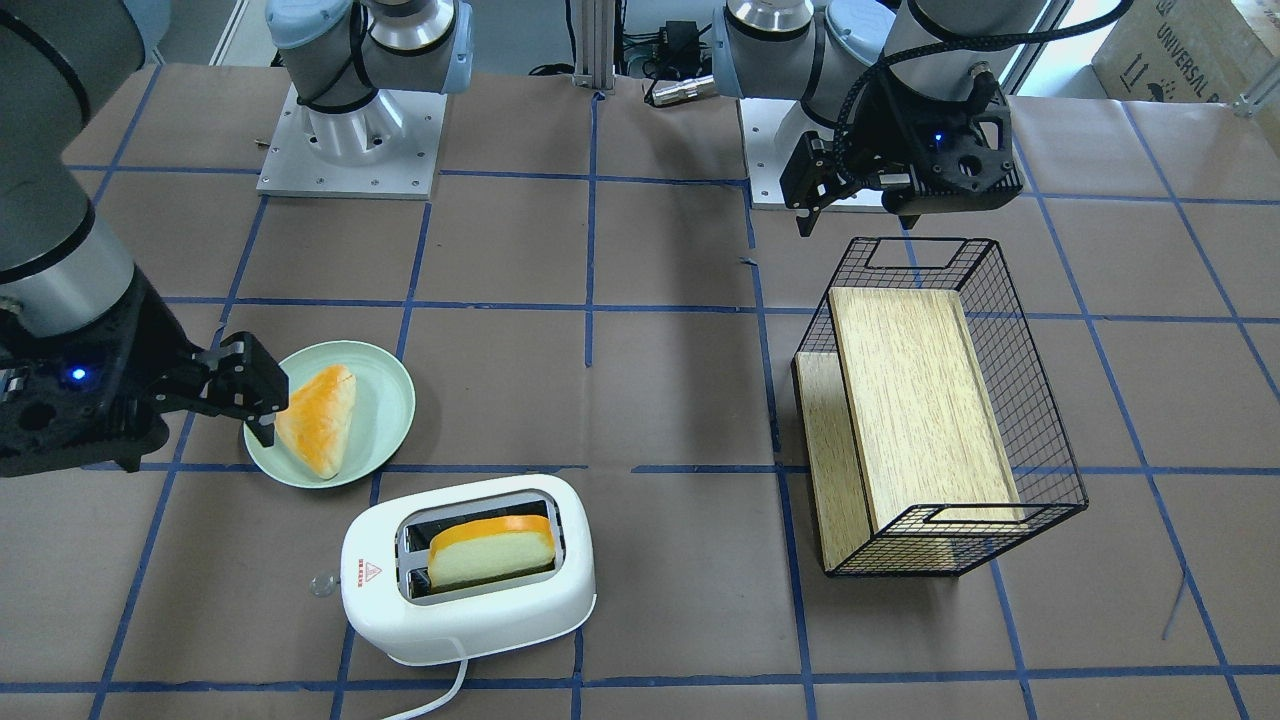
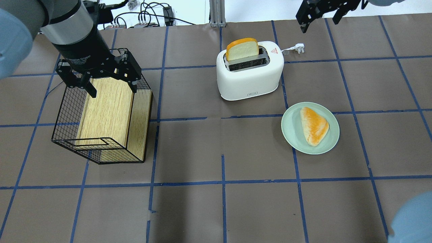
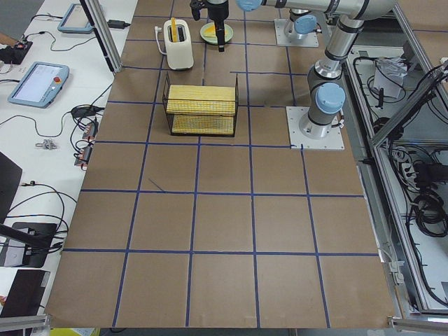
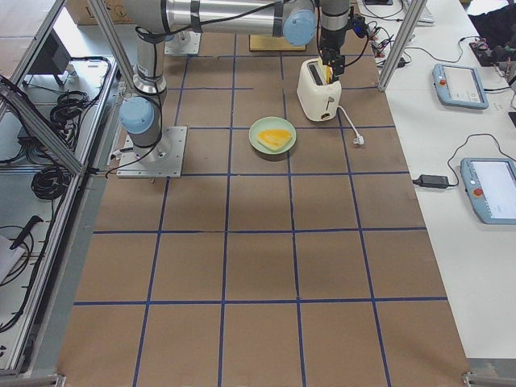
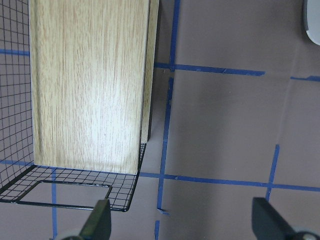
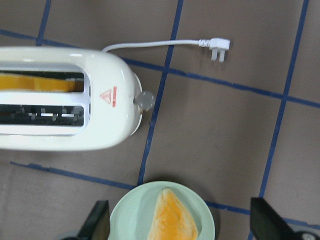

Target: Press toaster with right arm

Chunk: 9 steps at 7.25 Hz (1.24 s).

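Observation:
The white two-slot toaster (image 1: 470,600) stands on the table with a slice of bread (image 1: 490,550) sticking up from one slot. It also shows in the overhead view (image 2: 249,77) and the right wrist view (image 6: 65,100), where its clear end knob (image 6: 145,100) sits beside the red triangle sticker. My right gripper (image 1: 250,400) is open and empty. It hangs above the table beside the toaster's knob end, over the plate's edge, not touching the toaster. The overhead view (image 2: 320,18) shows it too. My left gripper (image 2: 111,84) is open and empty above the wire basket.
A pale green plate (image 1: 385,420) with a triangular piece of bread (image 1: 318,420) lies close to the toaster. A black wire basket (image 1: 1040,440) with wooden boards in it stands under the left arm. The toaster's white cord ends in a loose plug (image 2: 298,48).

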Tool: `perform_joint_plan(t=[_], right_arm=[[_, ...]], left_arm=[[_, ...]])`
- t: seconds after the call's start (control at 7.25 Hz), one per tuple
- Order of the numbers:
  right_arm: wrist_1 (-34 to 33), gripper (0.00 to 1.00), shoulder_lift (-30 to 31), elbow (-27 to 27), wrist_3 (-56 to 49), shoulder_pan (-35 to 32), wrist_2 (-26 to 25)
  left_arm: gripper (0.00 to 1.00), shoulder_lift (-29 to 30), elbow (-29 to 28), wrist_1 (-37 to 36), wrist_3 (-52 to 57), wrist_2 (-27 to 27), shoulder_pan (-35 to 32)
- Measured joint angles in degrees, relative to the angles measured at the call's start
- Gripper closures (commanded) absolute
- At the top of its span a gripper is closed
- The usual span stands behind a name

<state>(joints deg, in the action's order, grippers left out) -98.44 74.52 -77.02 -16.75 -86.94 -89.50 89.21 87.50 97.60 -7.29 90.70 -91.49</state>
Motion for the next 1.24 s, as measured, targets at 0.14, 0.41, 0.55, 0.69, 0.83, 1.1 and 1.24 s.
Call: perform_joint_plan(t=[0.14,0.41,0.55,0.69,0.83,1.1,1.24], right_arm=[[-0.41,0.00,3.29,-5.46,0.13,0.02,-0.12],[0.31,0.00,8.84,-11.81,0.07,0.46,-0.71],[1.45,0.00,9.61,-12.48,0.05,0.67,-0.77],[2.36,0.00,9.89,-12.38,0.07,0.76,-0.72],[4.12,0.00,9.76,-11.24,0.16,0.76,-0.57],[9.17,0.00,7.68,-5.87,0.35,0.65,-0.51],[10.81,0.00,6.68,-3.90,0.39,0.54,-0.55]], left_arm=[[0.00,0.00,0.00,0.02,0.00,0.00,0.00],[0.00,0.00,-0.03,0.02,0.00,0.00,0.00],[0.00,0.00,-0.03,0.01,0.00,0.00,0.00],[0.00,0.00,-0.02,0.02,0.00,0.00,0.00],[0.00,0.00,0.00,0.04,0.00,0.00,0.00],[0.00,0.00,0.03,0.01,0.00,0.00,0.01],[0.00,0.00,0.04,0.02,0.00,0.00,0.03]])
